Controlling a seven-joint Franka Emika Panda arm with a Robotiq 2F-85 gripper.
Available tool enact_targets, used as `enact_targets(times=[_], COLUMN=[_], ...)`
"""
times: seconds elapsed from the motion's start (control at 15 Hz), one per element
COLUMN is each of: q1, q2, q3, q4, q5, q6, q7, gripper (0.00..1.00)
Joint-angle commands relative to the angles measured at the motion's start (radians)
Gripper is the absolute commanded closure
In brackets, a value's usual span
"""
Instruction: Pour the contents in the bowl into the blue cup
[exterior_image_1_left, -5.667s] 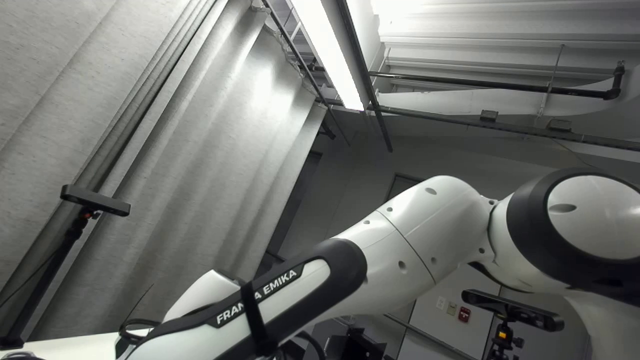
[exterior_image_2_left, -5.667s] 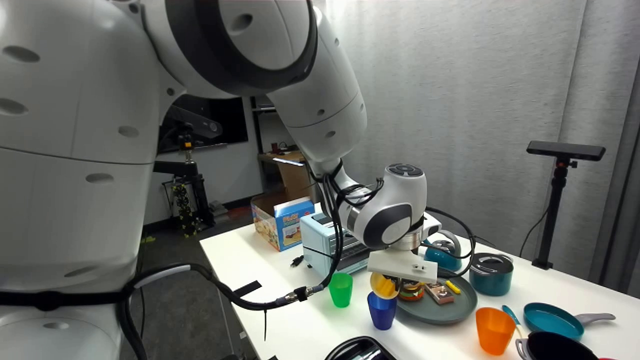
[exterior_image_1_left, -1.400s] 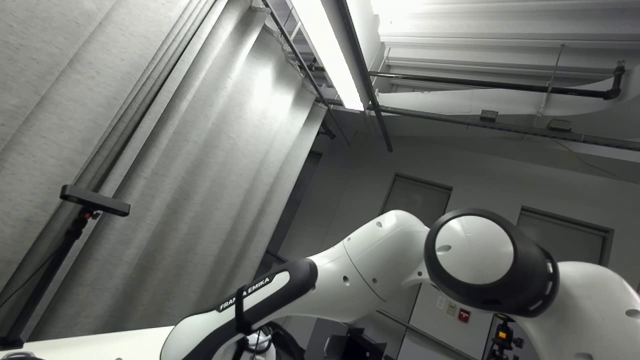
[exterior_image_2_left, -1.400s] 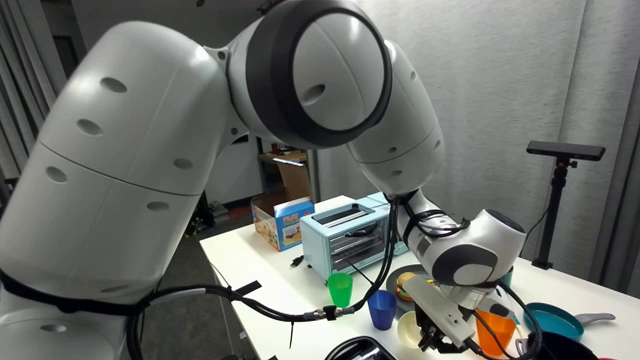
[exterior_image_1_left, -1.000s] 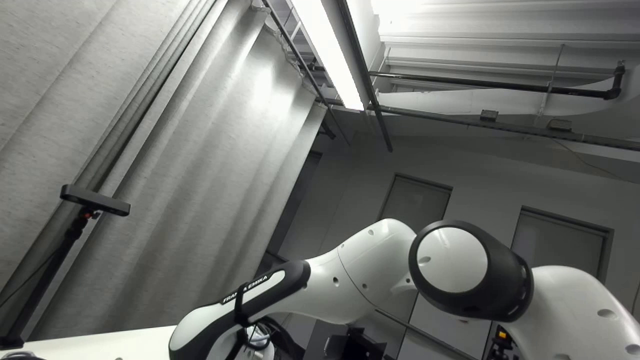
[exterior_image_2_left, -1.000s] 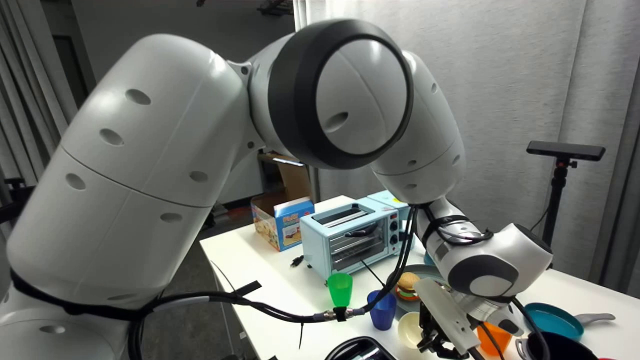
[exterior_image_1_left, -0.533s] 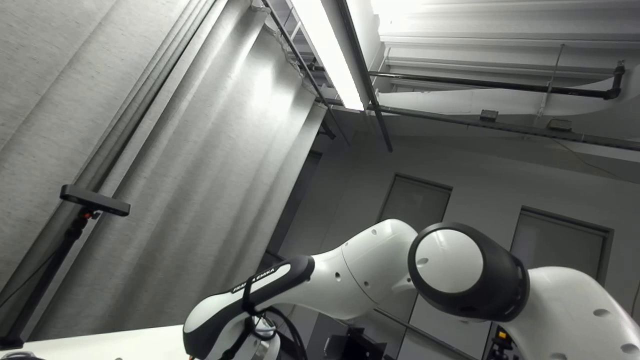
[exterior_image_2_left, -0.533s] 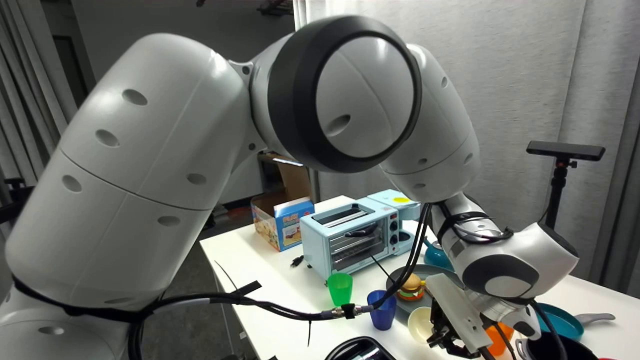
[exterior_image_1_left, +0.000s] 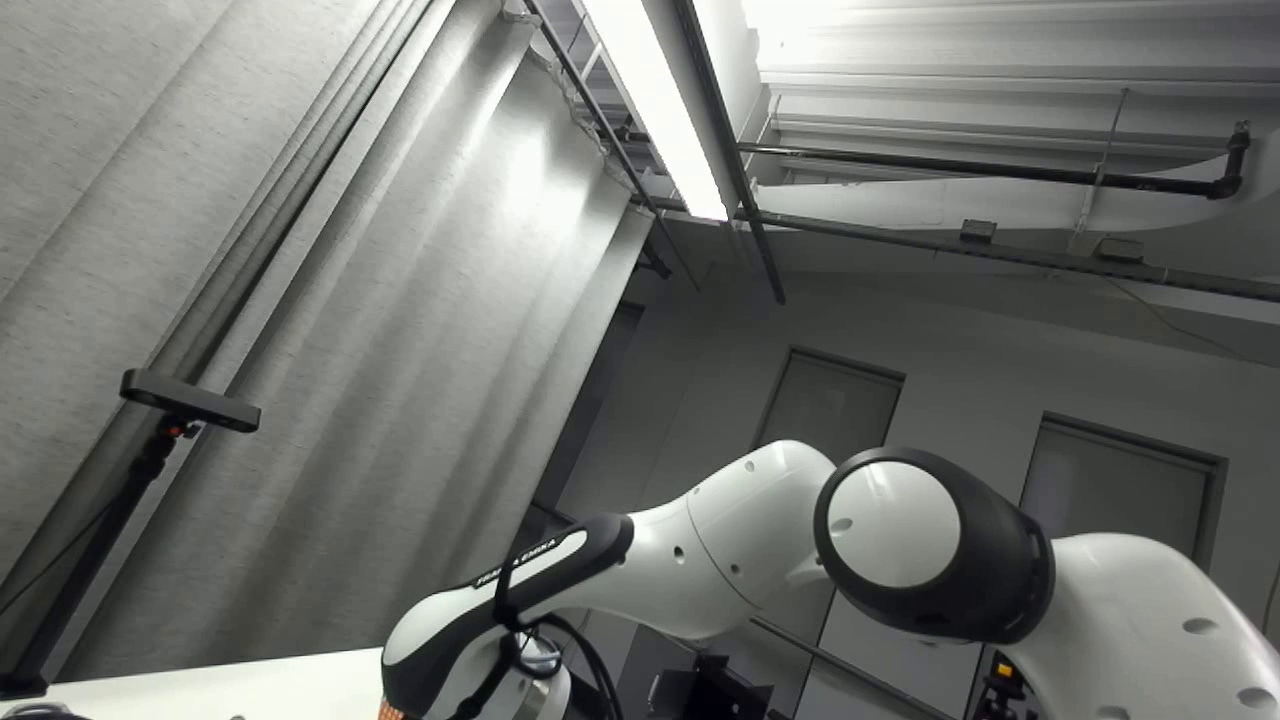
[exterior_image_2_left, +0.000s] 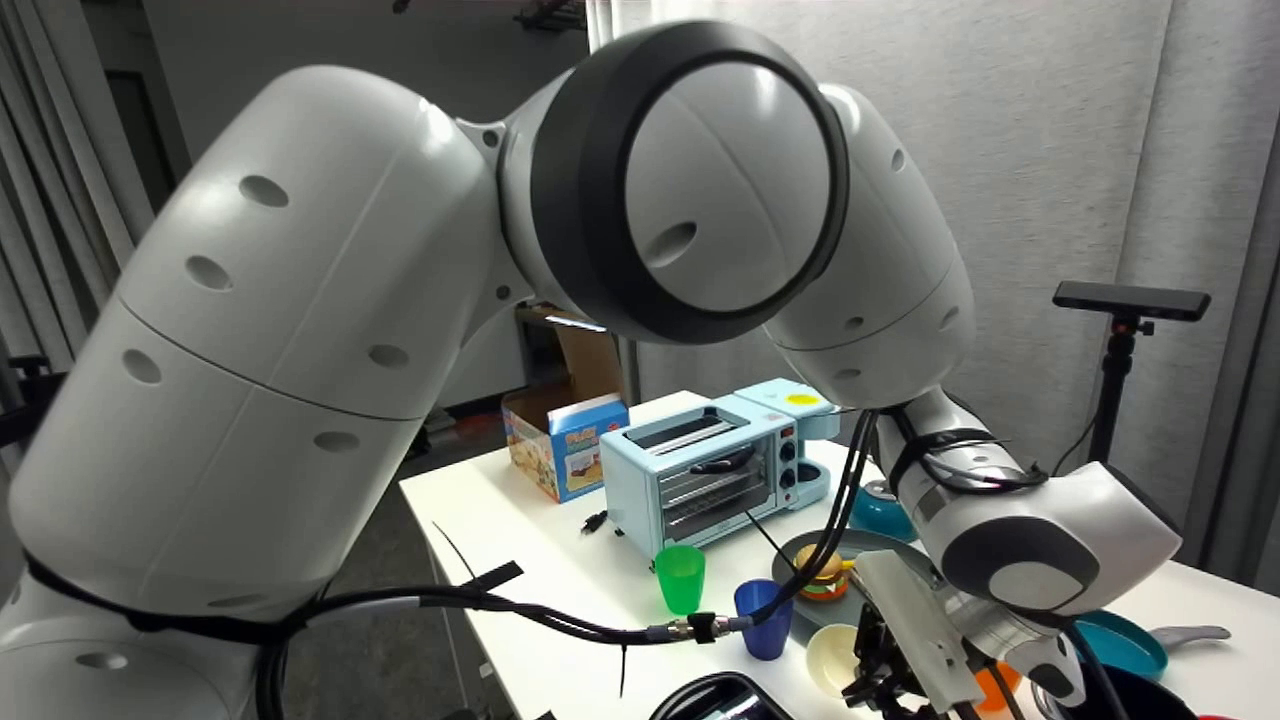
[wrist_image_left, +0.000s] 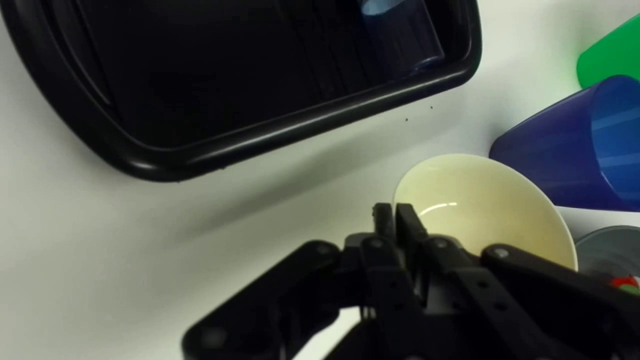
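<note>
My gripper (wrist_image_left: 395, 216) is shut on the rim of a cream bowl (wrist_image_left: 492, 205), one finger inside and one outside. The bowl (exterior_image_2_left: 831, 660) also shows in an exterior view, beside the dark gripper (exterior_image_2_left: 866, 680). No contents show in the visible part of the bowl; the gripper hides the rest. Whether the bowl touches the table cannot be told. The blue cup (exterior_image_2_left: 766, 640) stands upright close to the bowl, with a robot cable crossing in front of it in that view. The blue cup (wrist_image_left: 550, 145) also shows in the wrist view; its bottom is not visible.
A black tray (wrist_image_left: 300, 132) lies near the bowl. A green cup (exterior_image_2_left: 681, 580), a grey plate (exterior_image_2_left: 850, 545) with a toy burger (exterior_image_2_left: 822, 575), a toaster oven (exterior_image_2_left: 690, 470), an orange cup (exterior_image_2_left: 998, 688), a black pot (exterior_image_2_left: 1140, 695) and a teal pan (exterior_image_2_left: 1110, 640) are around.
Earlier the bowl was held tipped over the blue cup. It has since moved down and toward the orange cup's side. In the last second the arm and bowl have shifted only slightly.
</note>
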Motion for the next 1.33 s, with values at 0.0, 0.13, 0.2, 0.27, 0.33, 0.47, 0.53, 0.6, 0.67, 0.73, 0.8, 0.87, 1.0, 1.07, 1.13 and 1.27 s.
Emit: enact_targets(times=[0.0,0.13,0.2,0.27,0.33,0.47,0.53,0.6,0.67,0.73,0.8,0.87,1.0,1.07,1.13,1.27], q1=[0.014,0.019,0.021,0.024,0.025,0.029,0.031,0.032,0.034,0.037,0.041,0.041,0.045,0.046,0.048,0.050], q2=[0.012,0.018,0.021,0.024,0.028,0.035,0.039,0.043,0.048,0.053,0.061,0.068,0.081,0.088,0.094,0.105], q3=[-0.027,-0.035,-0.037,-0.039,-0.040,-0.041,-0.041,-0.040,-0.041,-0.042,-0.045,-0.045,-0.050,-0.052,-0.054,-0.056], q4=[0.030,0.034,0.036,0.037,0.038,0.039,0.040,0.042,0.045,0.049,0.057,0.066,0.085,0.093,0.102,0.115], q5=[-0.010,-0.016,-0.017,-0.019,-0.020,-0.021,-0.022,-0.022,-0.024,-0.028,-0.032,-0.032,-0.040,-0.044,-0.048,-0.055], q6=[-0.069,-0.080,-0.082,-0.082,-0.082,-0.080,-0.080,-0.079,-0.077,-0.071,-0.062,-0.060,-0.053,-0.053,-0.054,-0.057], q7=[0.055,0.070,0.077,0.083,0.088,0.098,0.103,0.106,0.109,0.110,0.114,0.116,0.125,0.127,0.130,0.140], gripper=[0.98,0.98,0.98,0.98,0.98,0.98,0.98,0.98,0.98,0.98,0.98,0.98,0.98,0.98,0.98,0.67])
